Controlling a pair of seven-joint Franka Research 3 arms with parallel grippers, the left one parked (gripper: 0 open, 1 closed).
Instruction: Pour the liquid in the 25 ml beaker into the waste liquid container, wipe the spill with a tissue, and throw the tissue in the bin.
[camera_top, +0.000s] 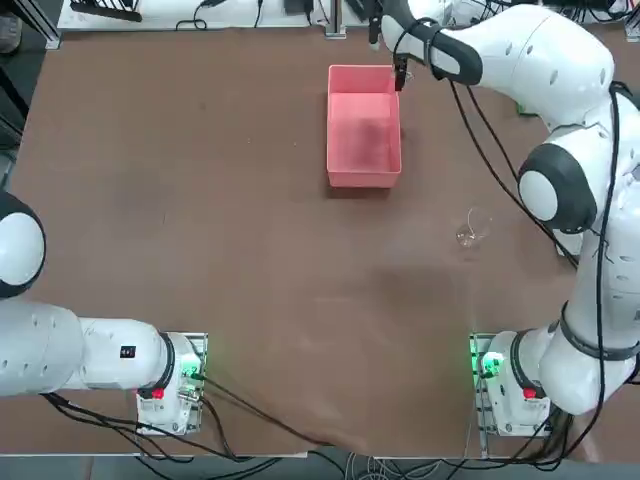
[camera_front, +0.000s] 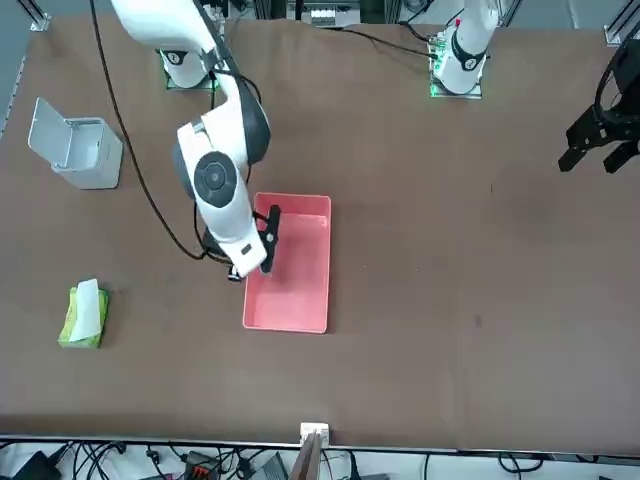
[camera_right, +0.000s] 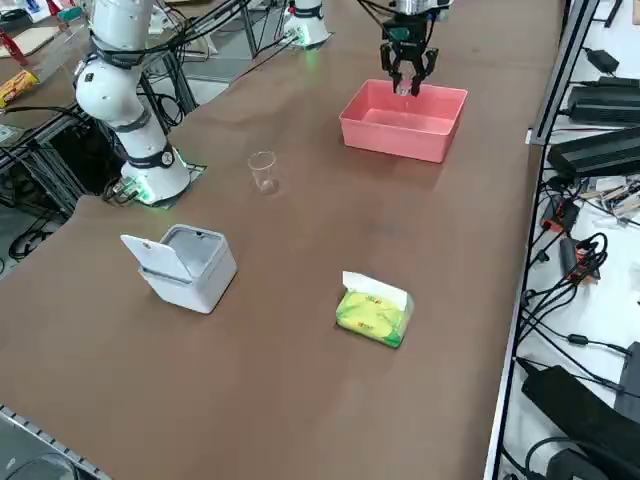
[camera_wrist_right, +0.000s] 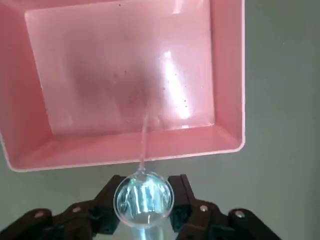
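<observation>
The 25 ml beaker (camera_wrist_right: 144, 199) is up off the table (camera_top: 250, 240), beside and above one side wall of the waste liquid container (camera_top: 364, 126), its mouth tipped toward the pink tray. From its lip the liquid (camera_wrist_right: 144, 142) shows as a thin, clear streak reaching over the tray's rim. The right claw (camera_wrist_right: 146, 201) is clamped on the small glass, one dark finger against each side, the two standing only as far apart as the beaker's width. Behind the claw, the right arm (camera_top: 500, 50) runs out from its base, bends sharply at the elbow and reaches inward across the table, so that its wrist hangs over the tray's right-hand side, in the forward part of the table. The tray lies flat, its low walls upright. Between the tray and the arm's base, the larger glass beaker (camera_right: 263, 172) stands upright by itself on the table. Farther to the robot's right, the bin (camera_right: 200, 272) sits upright, its lid (camera_right: 158, 257) swung open to one side and a paler inside showing. The yellow-green tissue pack (camera_right: 372, 314) lies forward of the bin, well apart from the tray, with a white tuft (camera_right: 376, 290) of tissue on top.
</observation>
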